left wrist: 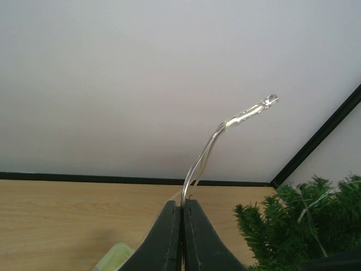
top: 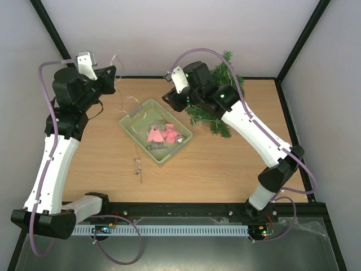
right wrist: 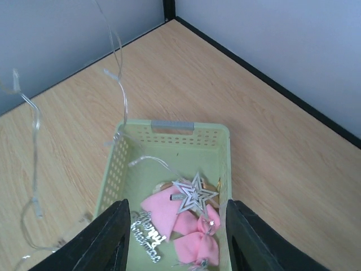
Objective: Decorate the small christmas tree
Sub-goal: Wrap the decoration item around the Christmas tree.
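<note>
Wire is what my left gripper has in hand. Its dark jaws are pressed together on a thin, clear string of tiny lights, raised high at the far left of the light wooden table, with one bulb end arching above the fingertips. The strand runs down into the pale green perforated plastic basket. My right gripper hangs over that basket, spread wide and holding nothing, above a silver glitter star and pink fabric bows.

The small christmas tree, a bushy dark green needle cone, sits at the far right of the table. My right arm hides much of it, so I cannot tell whether it stands straight.

I judge the tree light and easy to tip, with springy branches that give under a push. I would steady it low, near the trunk, never by the tips. The light string looks limp, slick and quick to snag, so pinching it beside a bulb seems safest.
</note>
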{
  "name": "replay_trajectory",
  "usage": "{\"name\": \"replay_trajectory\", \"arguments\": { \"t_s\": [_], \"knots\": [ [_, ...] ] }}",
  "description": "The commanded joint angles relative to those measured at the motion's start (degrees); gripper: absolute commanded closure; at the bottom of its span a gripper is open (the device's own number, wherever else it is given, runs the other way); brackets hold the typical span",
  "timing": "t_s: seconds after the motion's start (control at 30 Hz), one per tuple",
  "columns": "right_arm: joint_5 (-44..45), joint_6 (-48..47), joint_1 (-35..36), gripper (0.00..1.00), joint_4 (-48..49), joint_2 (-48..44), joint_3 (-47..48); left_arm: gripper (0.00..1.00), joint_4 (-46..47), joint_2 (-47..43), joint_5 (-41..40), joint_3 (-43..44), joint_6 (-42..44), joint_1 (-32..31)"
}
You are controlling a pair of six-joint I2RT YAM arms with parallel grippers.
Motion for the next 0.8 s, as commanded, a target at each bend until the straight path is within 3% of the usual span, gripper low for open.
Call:
{"name": "replay_trajectory", "arguments": {
  "t_s": [0.0, 0.3, 0.77],
  "knots": [
    [-1.7, -9.1, 0.4, 0.55, 7.5, 0.0, -4.9, 0.98, 0.8, -0.7, 3.2, 3.0, -1.0, 0.3],
    [-9.4, -25.9, 1.3, 0.5, 22.9, -0.4, -17.7, 0.98, 0.8, -0.2, 6.4, 6.5, -2.9, 0.4],
    [-8.9, -37.0, 1.5, 0.45, 24.6, 7.0, -15.5, 0.98, -0.3, -1.1, 7.6, 8.7, -3.0, 0.4]
  ]
}}
